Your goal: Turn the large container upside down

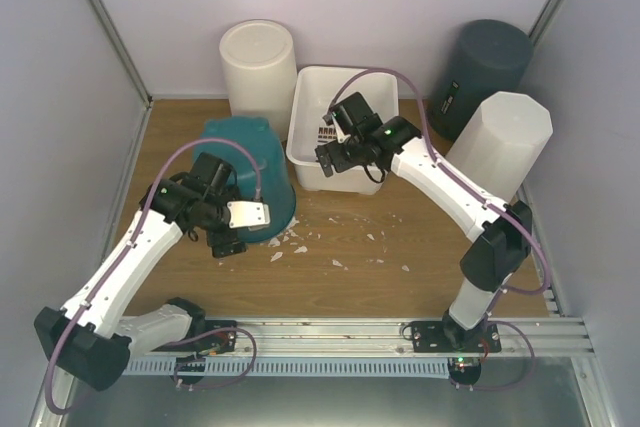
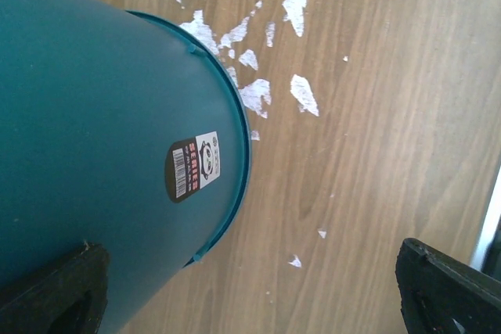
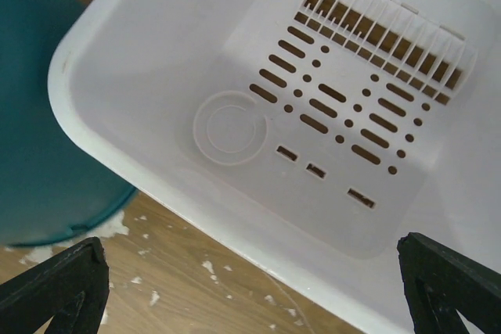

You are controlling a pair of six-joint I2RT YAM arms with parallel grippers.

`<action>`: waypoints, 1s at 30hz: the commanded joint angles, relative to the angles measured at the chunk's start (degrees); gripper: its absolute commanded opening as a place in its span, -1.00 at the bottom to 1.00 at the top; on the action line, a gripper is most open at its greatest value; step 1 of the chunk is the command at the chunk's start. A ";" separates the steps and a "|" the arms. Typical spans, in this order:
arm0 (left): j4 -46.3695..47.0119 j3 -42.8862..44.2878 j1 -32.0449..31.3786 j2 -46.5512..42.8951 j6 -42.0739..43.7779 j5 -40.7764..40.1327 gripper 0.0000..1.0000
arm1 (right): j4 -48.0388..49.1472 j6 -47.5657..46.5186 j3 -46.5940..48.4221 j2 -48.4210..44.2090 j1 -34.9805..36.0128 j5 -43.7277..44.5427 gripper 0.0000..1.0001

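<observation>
Nearest the bases, the left gripper [image 2: 250, 291] hangs low beside the large teal container [image 1: 262, 162]. Its jaws are spread wide, one close against the teal wall and the other out over the bare counter [image 1: 400, 267], and they hold nothing. The container stands on the left of the counter. It looks rim-down and base-up, with white flakes [image 2: 304, 93] scattered just beside its rim. If this is the container meant, the turn itself looks finished and the step in hand is letting go. The next move would be to lift the arm clear without nudging the wall. Farther in, the right gripper [image 3: 250, 287] hovers over a white perforated basin [image 3: 156, 29], its jaws wide and empty. The basin sits open side up, touching or nearly touching the teal one. At the back stand a white cylinder [image 1: 258, 62] and a dark grey bin [image 1: 485, 62].
</observation>
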 commanded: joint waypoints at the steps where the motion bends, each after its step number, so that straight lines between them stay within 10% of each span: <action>1: 7.06 2.85 2.34 2.18 3.95 -0.34 0.98 | -1.10 -9.49 1.01 1.29 0.33 2.37 1.00; 21: 10.99 7.43 4.43 7.18 4.79 3.97 0.98 | 4.90 -41.30 -8.69 4.24 4.60 17.40 0.98; 26: 7.32 12.22 4.48 6.42 2.25 9.92 0.98 | 9.98 -47.16 -8.64 6.38 3.81 19.48 0.73; 30: 3.33 16.91 4.46 5.16 0.60 13.97 0.98 | 11.51 -49.45 -7.42 8.55 3.74 21.28 0.17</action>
